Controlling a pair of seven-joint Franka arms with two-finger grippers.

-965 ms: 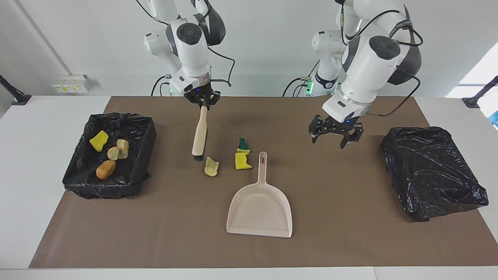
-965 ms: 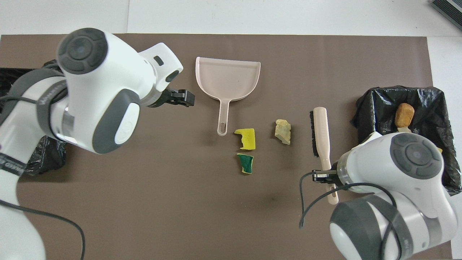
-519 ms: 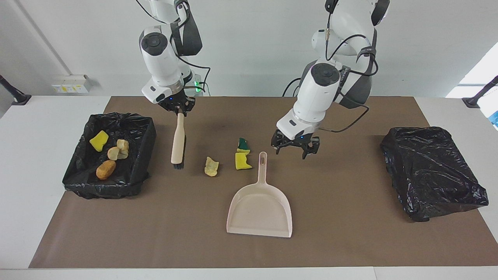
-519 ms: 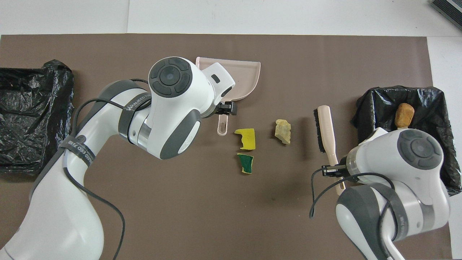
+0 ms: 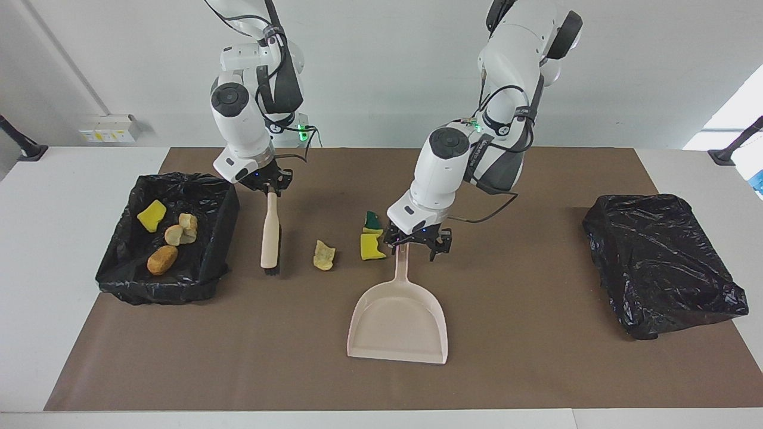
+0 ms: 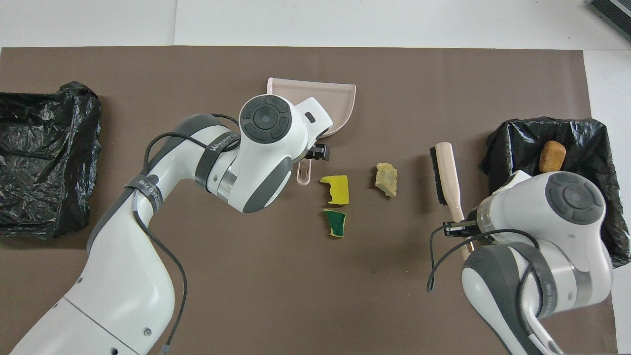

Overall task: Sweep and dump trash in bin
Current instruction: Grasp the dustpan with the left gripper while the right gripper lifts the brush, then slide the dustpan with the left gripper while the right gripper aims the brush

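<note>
Brown paper covers the table (image 5: 89, 381), and the main change over the last second is on it: the left gripper (image 5: 415, 243), which hung over bare mat toward the left arm's end, has come across and down toward the handle end of the pale pink dustpan (image 5: 398, 325). Its fingers stand spread wide at the handle tip; whether they touch it yet cannot quite be made out. The dustpan has not moved.

The right gripper (image 5: 269, 185) stays clamped on the top of the brush (image 5: 270, 234) handle and has carried it away from the scraps, toward the bin (image 5: 220, 238) at the right arm's end of the table; the bristles now sit at the mat just beside the bin's wall.

Three pieces of trash lie loose: a beige lump (image 5: 323, 255), a yellow sponge chunk (image 5: 371, 247) just beside the dustpan handle, and a green-backed chunk (image 5: 373, 221) touching it on the side nearer the robots. Four more scraps lie in the bin.

Open mat runs between brush and beige lump. A crumpled black bag (image 5: 661, 262) sits well apart at the left arm's end.
</note>
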